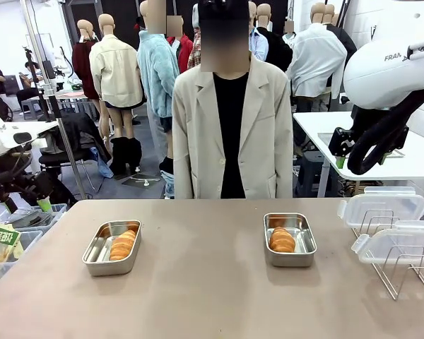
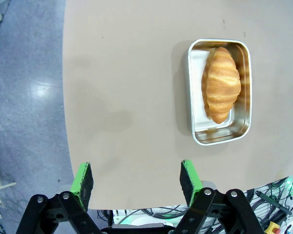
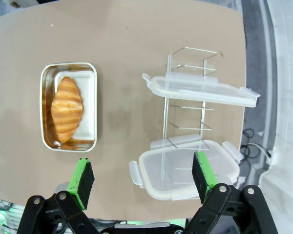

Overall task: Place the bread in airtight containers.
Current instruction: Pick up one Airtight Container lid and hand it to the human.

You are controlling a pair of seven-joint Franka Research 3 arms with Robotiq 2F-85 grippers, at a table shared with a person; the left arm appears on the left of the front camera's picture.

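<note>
Two airtight containers stand open on the tan table. The left container (image 1: pixel 93 256) holds one golden bread roll (image 1: pixel 122 244); the right container (image 1: pixel 305 240) holds another bread roll (image 1: pixel 282 240). My left gripper (image 2: pixel 136 180) hangs open high over the table's edge, with the left container (image 2: pixel 190 87) and its bread (image 2: pixel 220 84) ahead of it. My right gripper (image 3: pixel 143 174) is open too, above the table between the right container (image 3: pixel 94 107), with its bread (image 3: pixel 67 108), and the clear lids (image 3: pixel 200 90). Neither gripper has anything between its fingers.
Two clear white-rimmed lids (image 1: pixel 381 207) (image 1: pixel 399 244) rest on a wire rack (image 1: pixel 403 272) at the table's right edge. A person in a beige jacket (image 1: pixel 232 134) stands at the far side. Bins with packets (image 1: pixel 7 240) sit beside the table's left edge.
</note>
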